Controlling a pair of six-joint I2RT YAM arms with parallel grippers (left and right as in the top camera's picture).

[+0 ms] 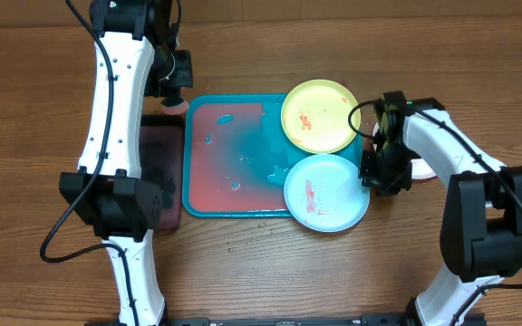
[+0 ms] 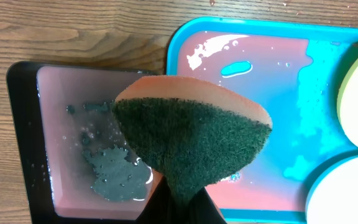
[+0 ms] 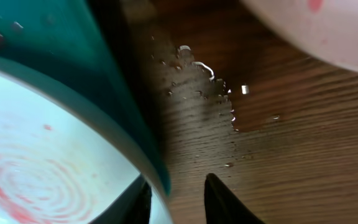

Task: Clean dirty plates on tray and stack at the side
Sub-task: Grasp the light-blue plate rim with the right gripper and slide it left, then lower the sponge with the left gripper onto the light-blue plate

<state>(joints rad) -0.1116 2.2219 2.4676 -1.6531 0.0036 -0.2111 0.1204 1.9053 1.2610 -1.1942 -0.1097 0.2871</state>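
Overhead, the tray (image 1: pixel 229 163) sits mid-surface, wet and tinted red over its left half. Two plates ride its right side, both smeared red: the lime-green plate (image 1: pixel 320 113) at 2 o'clock and the light blue plate (image 1: pixel 333 195) at 4 o'clock, overhanging the rim. A white plate (image 3: pixel 328 25) lies off the tray at 3 o'clock, partly under the right arm.

The right gripper (image 1: pixel 374 172) is at the blue plate's 3 o'clock edge, jaws apart with the rim between them, not yet pinching. The left gripper (image 2: pixel 179 208), at the tray's 11 o'clock, is clamped on a sponge (image 2: pixel 191 143).

I'd say the step is taking hold of the blue plate for scrubbing. Done well, the jaws close squarely and deep on the rim so the slick plastic can't slip.

A black tray (image 1: pixel 157 181) holding pinkish water sits at 9 o'clock. The wooden surface (image 1: pixel 261 272) is splashed with droplets (image 3: pixel 210 81) beside the plate.
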